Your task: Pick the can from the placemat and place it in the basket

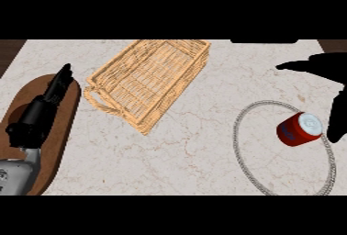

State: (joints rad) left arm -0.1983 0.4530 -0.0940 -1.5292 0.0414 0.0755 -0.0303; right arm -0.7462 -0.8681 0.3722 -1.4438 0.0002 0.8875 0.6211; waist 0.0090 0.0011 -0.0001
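Red can [299, 129] inside placemat's rim [238, 137], straight-fingered right hand [325, 82] just beside, basket [146, 80] apart.

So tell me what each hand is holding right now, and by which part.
Nothing is held. The left hand rests open over the brown oval board; the right hand is open beside the red can, not gripping it.

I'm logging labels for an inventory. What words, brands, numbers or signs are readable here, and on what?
None can be read.
Can: a dark blue patch on its red side, too blurred to read.
Basket, placemat: no markings show.
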